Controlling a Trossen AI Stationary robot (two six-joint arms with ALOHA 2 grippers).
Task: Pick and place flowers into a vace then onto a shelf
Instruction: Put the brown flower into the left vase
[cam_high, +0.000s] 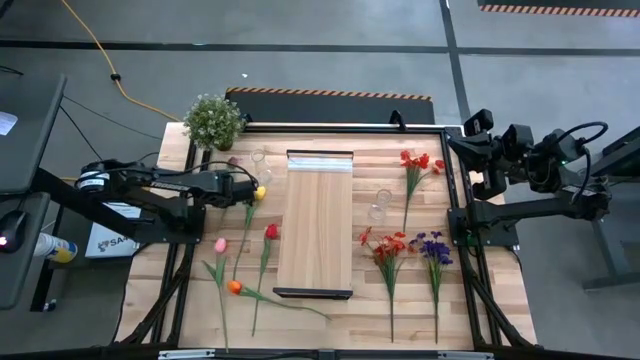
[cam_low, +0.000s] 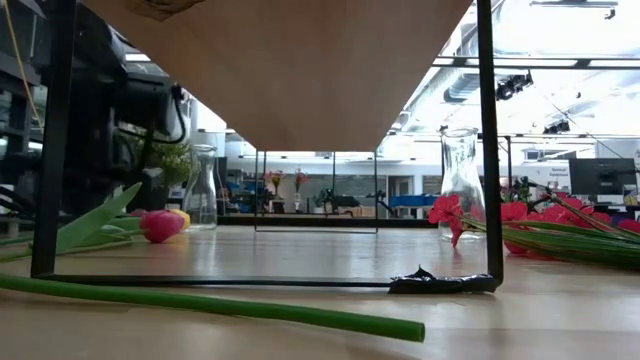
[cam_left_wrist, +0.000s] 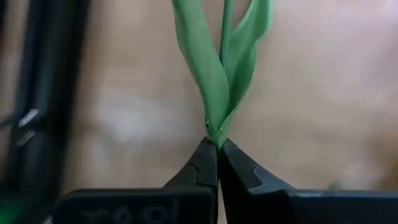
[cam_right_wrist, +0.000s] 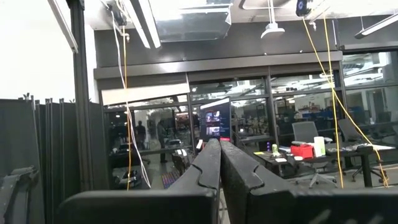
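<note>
- Closest to my low camera lies a green stem (cam_low: 210, 305), flat across the table's near edge; its bloom is cut off from that view.
- My left gripper (cam_left_wrist: 217, 149) has its fingers pressed together on the dark pink tulip (cam_high: 260, 191), pinching the stem just where two leaves fork, a sensible place to lift it.
- That tulip lies near the table's far left corner, just beside the shelf (cam_high: 315, 222), which runs down the table's middle.
- Other flowers (cam_high: 240, 262) lie loose along the left side, and red and purple ones (cam_high: 405, 245) on the right, all still unplaced.
- Clear glass vases stand either side of the shelf: one (cam_high: 259, 159) by its far end, another (cam_high: 381, 199) to its right, I judge ready to receive stems.
- My right gripper (cam_right_wrist: 219, 152) waits raised beyond the table's far right corner, fingers pressed together, holding nothing.
- A potted plant (cam_high: 213, 120) sits at the far left corner.
- The tulip's bloom is hidden from my left wrist camera.
</note>
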